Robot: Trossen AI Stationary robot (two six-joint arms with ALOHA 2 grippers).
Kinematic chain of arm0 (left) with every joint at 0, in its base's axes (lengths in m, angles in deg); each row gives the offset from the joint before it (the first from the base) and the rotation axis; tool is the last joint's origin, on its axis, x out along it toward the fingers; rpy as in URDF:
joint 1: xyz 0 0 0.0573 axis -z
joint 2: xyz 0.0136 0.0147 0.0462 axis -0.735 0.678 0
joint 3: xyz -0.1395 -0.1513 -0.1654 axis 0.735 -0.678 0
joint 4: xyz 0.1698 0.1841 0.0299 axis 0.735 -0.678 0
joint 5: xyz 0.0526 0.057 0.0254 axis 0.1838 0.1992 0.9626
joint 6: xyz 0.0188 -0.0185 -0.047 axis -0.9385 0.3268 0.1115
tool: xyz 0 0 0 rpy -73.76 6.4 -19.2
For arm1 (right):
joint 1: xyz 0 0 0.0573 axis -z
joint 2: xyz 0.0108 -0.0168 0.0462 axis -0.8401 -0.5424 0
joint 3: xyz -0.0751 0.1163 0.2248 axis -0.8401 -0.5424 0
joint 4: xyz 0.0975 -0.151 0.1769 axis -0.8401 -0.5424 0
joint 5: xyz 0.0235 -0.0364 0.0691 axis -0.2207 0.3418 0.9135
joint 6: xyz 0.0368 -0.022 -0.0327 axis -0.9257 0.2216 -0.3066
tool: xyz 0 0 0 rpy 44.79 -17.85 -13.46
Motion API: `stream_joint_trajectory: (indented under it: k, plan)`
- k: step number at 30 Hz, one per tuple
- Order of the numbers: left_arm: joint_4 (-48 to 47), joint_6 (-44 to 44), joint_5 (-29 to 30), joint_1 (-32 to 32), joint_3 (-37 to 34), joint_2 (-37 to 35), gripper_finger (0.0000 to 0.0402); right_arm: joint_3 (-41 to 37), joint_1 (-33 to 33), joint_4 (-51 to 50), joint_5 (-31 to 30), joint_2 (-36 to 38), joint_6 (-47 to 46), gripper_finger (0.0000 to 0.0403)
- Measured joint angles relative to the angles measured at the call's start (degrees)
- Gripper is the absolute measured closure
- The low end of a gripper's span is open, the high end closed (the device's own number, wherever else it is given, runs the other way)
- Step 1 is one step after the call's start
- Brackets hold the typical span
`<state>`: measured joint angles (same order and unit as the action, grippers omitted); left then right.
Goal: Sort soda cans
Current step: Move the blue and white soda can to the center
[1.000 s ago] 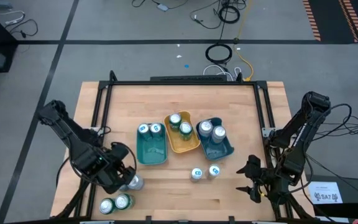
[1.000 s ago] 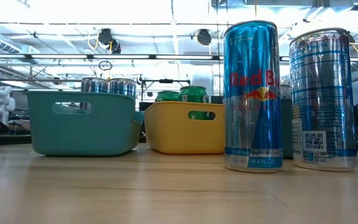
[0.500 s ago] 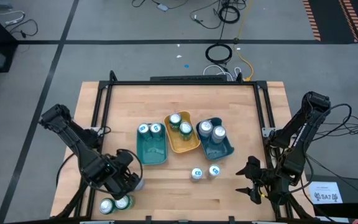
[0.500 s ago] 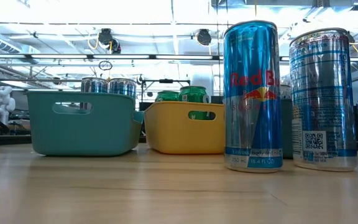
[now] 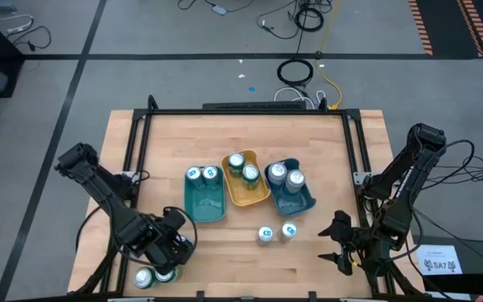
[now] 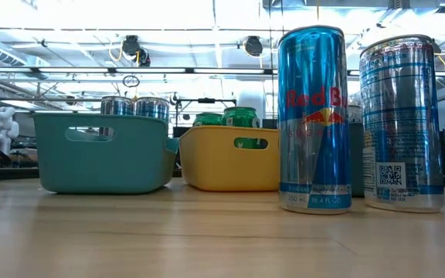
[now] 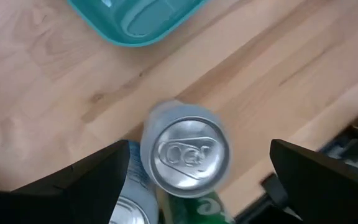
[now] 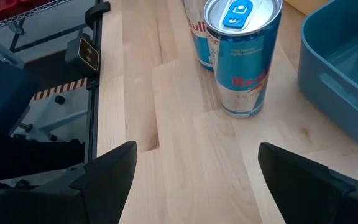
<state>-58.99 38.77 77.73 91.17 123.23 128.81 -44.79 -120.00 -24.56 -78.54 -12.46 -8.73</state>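
In the left wrist view a silver-sided soda can [image 7: 185, 152] stands upright at the table's near left. My left gripper [image 5: 173, 246] hangs open above it, pointing down, one finger on each side, touching nothing. Beside it lie two more cans, one green [image 5: 165, 273] and one silver [image 5: 144, 278]. Two blue cans [image 5: 265, 235] [image 5: 288, 229] stand near the table's middle front. My right gripper [image 5: 335, 243] waits open to their right, with the nearer blue can [image 8: 244, 56] ahead of it. Other cans stand in the teal [image 5: 204, 201], yellow [image 5: 243, 195] and blue [image 5: 296, 201] trays.
The three trays stand side by side at the table's middle. A black frame [image 5: 241, 111] runs along the far and side edges. Bare wood lies between the trays and the near edge. In the low view the two blue cans [image 6: 313, 116] [image 6: 402, 123] stand close to the camera.
My left gripper has moved toward the table's near edge and sunk, staying open. It now covers the silver can in the high view, which showed beside it a second ago. The cans and my right arm have kept still.
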Motion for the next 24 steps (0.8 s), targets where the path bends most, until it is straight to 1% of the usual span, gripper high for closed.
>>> stream_joint_trajectory:
  k: [3,8,15,18,24]
  plan:
    - [-0.3,-1.8,-0.1,0.0,0.0,1.6,0.0006,0.0,0.0,0.3,0.0,0.0,0.0,0.0076]
    - [0.0,-4.5,-2.8,0.0,0.0,3.7,0.0006,0.0,0.0,0.4,0.0,0.0,0.0,0.0076]
    - [0.0,-7.8,-3.9,0.0,0.0,6.1,0.0006,0.0,0.0,0.4,0.0,0.0,0.0,0.0076]
    - [1.2,-10.1,-5.8,-0.3,0.0,7.2,0.0006,0.0,0.0,0.4,0.0,0.0,0.0,0.0076]
    - [1.7,-10.6,-8.1,-0.4,0.0,9.1,0.0007,0.0,0.0,0.4,0.0,0.0,0.0,0.0076]
